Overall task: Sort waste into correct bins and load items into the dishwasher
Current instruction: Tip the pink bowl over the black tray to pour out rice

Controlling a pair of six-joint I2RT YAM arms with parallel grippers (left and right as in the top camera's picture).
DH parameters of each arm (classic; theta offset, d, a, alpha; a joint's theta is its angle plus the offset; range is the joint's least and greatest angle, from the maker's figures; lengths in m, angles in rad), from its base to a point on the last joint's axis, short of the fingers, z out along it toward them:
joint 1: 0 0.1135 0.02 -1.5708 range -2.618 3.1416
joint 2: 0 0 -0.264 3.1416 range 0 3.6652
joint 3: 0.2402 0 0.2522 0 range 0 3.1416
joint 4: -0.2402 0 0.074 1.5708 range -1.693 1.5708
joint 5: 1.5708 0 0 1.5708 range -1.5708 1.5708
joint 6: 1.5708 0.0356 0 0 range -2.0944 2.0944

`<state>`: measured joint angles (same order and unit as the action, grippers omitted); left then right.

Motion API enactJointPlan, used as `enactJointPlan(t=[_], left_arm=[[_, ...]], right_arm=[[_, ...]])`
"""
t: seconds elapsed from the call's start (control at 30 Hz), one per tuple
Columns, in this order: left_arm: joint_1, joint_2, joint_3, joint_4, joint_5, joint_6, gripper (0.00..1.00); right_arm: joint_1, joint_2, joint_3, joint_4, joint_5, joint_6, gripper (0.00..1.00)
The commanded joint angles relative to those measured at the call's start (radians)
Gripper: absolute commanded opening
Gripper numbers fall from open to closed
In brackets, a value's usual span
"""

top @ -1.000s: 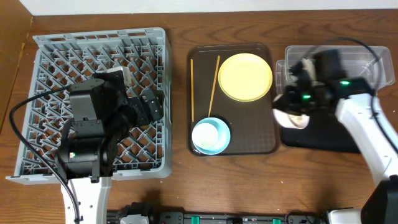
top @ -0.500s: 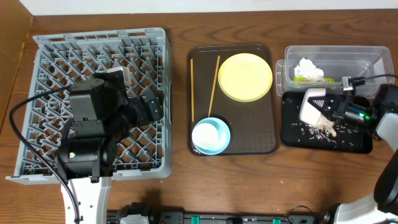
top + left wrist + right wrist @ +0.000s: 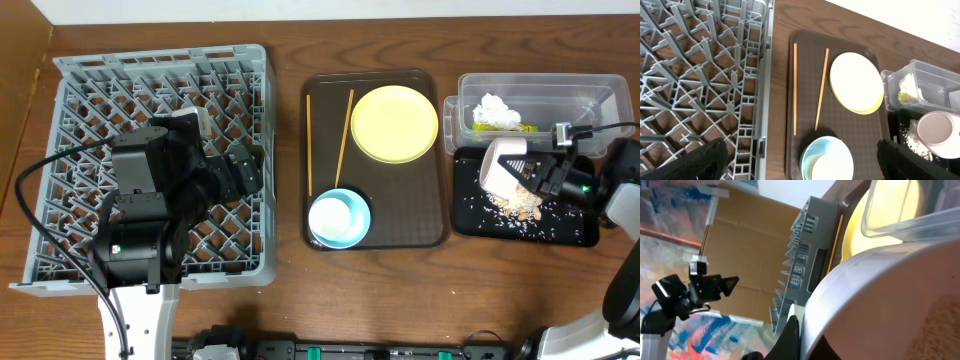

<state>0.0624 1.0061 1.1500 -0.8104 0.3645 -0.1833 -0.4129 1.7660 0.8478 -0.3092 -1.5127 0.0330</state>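
My right gripper (image 3: 535,175) is shut on the rim of a white bowl (image 3: 503,165), tipped on its side over the black tray (image 3: 565,228). Beige food crumbs (image 3: 515,205) lie scattered beneath it. In the right wrist view the bowl (image 3: 880,295) fills the frame beside two dark fingertips (image 3: 790,337). The clear tub (image 3: 585,95) holds white tissue (image 3: 497,110) and a green wrapper (image 3: 485,126). My left gripper (image 3: 240,170) hangs open over the grey dish rack (image 3: 100,90), holding nothing.
A dark brown serving tray (image 3: 425,235) in the middle carries two chopsticks (image 3: 309,140), a pale-yellow plate (image 3: 395,123) and a light-blue bowl (image 3: 352,200) with a white cup (image 3: 330,217) inside. The left wrist view shows the same plate (image 3: 856,82) and light-blue bowl (image 3: 810,152).
My right gripper carried the white bowl from the tub's left end out over the black tray and tipped it. Crumbs now lie on the tray. The left arm has not moved.
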Motion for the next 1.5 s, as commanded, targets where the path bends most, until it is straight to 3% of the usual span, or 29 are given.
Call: enactJointPlan(t=[0.0,0.13,0.23,0.37,0.43,0.47,0.53,0.63,0.73,0.77,0.83,0.87,0.93,1.03,1.13,1.23,1.33,1.47], left_arm=[[-0.002,0.000,0.018,0.000,0.010,0.005,0.96],[-0.002,0.000,0.018,0.000,0.010,0.005,0.96],[-0.002,0.000,0.018,0.000,0.010,0.005,0.96],[-0.002,0.000,0.018,0.000,0.010,0.005,0.96],[-0.002,0.000,0.018,0.000,0.010,0.005,0.96],[-0.002,0.000,0.018,0.000,0.010,0.005,0.96],[-0.002,0.000,0.018,0.000,0.010,0.005,0.96],[-0.002,0.000,0.018,0.000,0.010,0.005,0.96],[-0.002,0.000,0.018,0.000,0.010,0.005,0.96],[-0.002,-0.001,0.018,0.000,0.010,0.005,0.96],[-0.002,0.000,0.018,0.000,0.010,0.005,0.96],[-0.002,0.000,0.018,0.000,0.010,0.005,0.96],[-0.002,0.000,0.018,0.000,0.010,0.005,0.96],[-0.002,0.000,0.018,0.000,0.010,0.005,0.96],[-0.002,0.000,0.018,0.000,0.010,0.005,0.96],[-0.002,0.000,0.018,0.000,0.010,0.006,0.96],[-0.002,0.000,0.018,0.000,0.010,0.005,0.96],[-0.002,0.000,0.018,0.000,0.010,0.005,0.96]], right_arm=[[0.016,-0.016,-0.002,-0.002,-0.048,0.003,0.01],[0.018,-0.038,-0.002,0.049,-0.017,-0.022,0.01],[0.010,-0.042,0.000,0.066,-0.048,0.122,0.01],[0.032,-0.082,-0.001,0.068,-0.010,-0.021,0.01],[0.032,-0.082,-0.001,0.076,0.052,0.075,0.01],[0.034,-0.082,-0.001,0.086,-0.006,0.087,0.01],[0.040,-0.086,0.000,0.097,-0.032,0.034,0.01],[0.039,-0.086,0.000,0.111,0.134,0.166,0.01],[0.044,-0.087,0.000,0.160,-0.047,0.101,0.01],[0.044,-0.087,0.000,0.161,0.006,0.114,0.01],[0.040,-0.087,0.000,0.130,0.216,0.272,0.01],[0.040,-0.087,0.000,0.137,0.188,0.276,0.01],[0.048,-0.087,0.000,0.208,-0.047,0.149,0.01],[0.049,-0.087,0.000,0.187,0.170,0.322,0.01],[0.056,-0.087,0.000,0.270,-0.049,0.219,0.01],[0.057,-0.087,0.000,0.237,0.149,0.391,0.01],[0.064,-0.087,0.000,0.336,-0.039,0.291,0.01],[0.067,-0.087,0.000,0.302,0.120,0.441,0.01]])
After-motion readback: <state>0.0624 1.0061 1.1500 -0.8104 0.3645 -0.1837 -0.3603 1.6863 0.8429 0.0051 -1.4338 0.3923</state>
